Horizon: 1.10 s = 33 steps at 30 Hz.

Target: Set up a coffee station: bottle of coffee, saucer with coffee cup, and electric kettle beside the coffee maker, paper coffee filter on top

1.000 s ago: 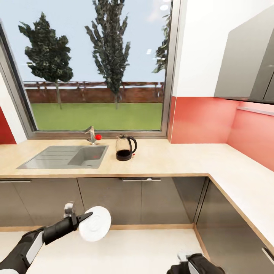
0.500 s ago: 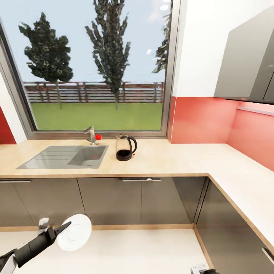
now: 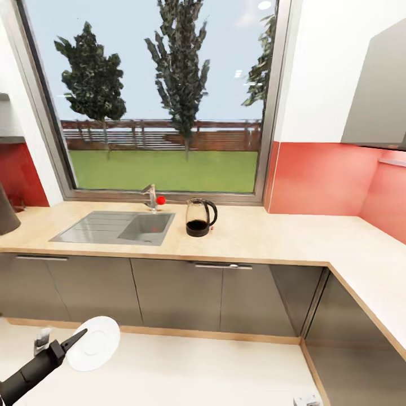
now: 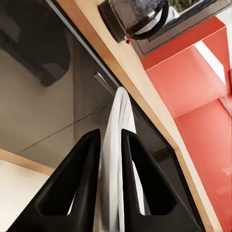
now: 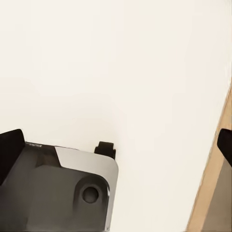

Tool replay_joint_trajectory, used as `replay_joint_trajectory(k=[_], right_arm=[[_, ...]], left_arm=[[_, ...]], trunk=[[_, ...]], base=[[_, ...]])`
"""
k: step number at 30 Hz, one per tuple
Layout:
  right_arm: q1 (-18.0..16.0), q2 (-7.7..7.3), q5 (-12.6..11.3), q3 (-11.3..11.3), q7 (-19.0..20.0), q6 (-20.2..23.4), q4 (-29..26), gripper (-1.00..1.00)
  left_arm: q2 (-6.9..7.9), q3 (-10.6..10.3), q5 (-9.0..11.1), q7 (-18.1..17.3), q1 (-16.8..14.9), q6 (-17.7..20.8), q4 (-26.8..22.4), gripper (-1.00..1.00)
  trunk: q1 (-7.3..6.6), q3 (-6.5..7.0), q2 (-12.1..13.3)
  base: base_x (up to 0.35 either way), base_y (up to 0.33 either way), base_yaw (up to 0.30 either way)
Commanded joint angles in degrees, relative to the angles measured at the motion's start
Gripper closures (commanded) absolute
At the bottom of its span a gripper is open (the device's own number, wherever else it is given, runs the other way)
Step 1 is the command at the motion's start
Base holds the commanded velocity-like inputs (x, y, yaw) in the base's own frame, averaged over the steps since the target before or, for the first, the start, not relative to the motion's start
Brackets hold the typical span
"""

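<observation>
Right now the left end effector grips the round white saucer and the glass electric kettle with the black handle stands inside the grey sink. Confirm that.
Not quite. The glass electric kettle stands on the wooden countertop beside the grey sink, as the head view shows. The left end effector does grip the round white saucer.

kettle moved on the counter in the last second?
No. The kettle holds its spot right of the sink below the window; only the camera shifted.

The saucer (image 3: 93, 351) is plain white and the left gripper (image 3: 72, 340) is black. The counter (image 3: 270, 237) is light wood colour, the electric kettle (image 3: 200, 217) is clear with black base, and the wall (image 3: 321, 177) is red.
</observation>
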Motion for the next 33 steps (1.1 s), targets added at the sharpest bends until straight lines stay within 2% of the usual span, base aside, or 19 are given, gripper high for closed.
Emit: replay_joint_trajectory(k=[1, 5, 10, 19, 25, 33], right_arm=[[0.1, 0.22, 0.3, 0.4, 0.2, 0.3, -0.2, -1.0], [0.5, 0.99, 0.2, 0.4, 0.2, 0.2, -0.2, -1.0], [0.6, 1.39, 0.2, 0.4, 0.3, 0.2, -0.2, -1.0], [0.7, 1.29, 0.3, 0.4, 0.4, -0.7, -0.2, -1.0], [0.7, 1.3, 0.3, 0.4, 0.5, -1.0, -0.2, -1.0], [0.7, 1.31, 0.3, 0.4, 0.5, -1.0, -0.2, -1.0]], left_arm=[[-0.04, 0.2, 0.0, -0.1, 0.0, 0.3, 0.0, 1.0], [-0.09, 0.3, 0.0, 0.0, 0.0, -0.1, 0.1, 1.0], [-0.03, 0.4, 0.0, 0.0, 0.1, -0.1, 0.2, 1.0], [0.11, 0.4, 0.1, 0.0, 0.1, -0.1, 0.2, 1.0], [0.17, 0.5, 0.1, 0.0, 0.1, -0.1, 0.2, 1.0], [0.19, 0.5, 0.1, 0.1, 0.1, -0.1, 0.2, 1.0]], trunk=[[0.02, -0.06, 0.0], [0.02, -0.23, 0.0], [0.02, -0.43, 0.0], [0.02, -0.5, 0.0], [0.02, -0.5, 0.0], [0.02, -0.5, 0.0]], base=[[0.0, 0.0, 0.244], [0.002, 0.0, 0.245], [0.208, 0.081, 0.241], [0.281, 0.163, 0.051], [0.309, 0.017, 0.247], [0.06, 0.001, 0.275]])
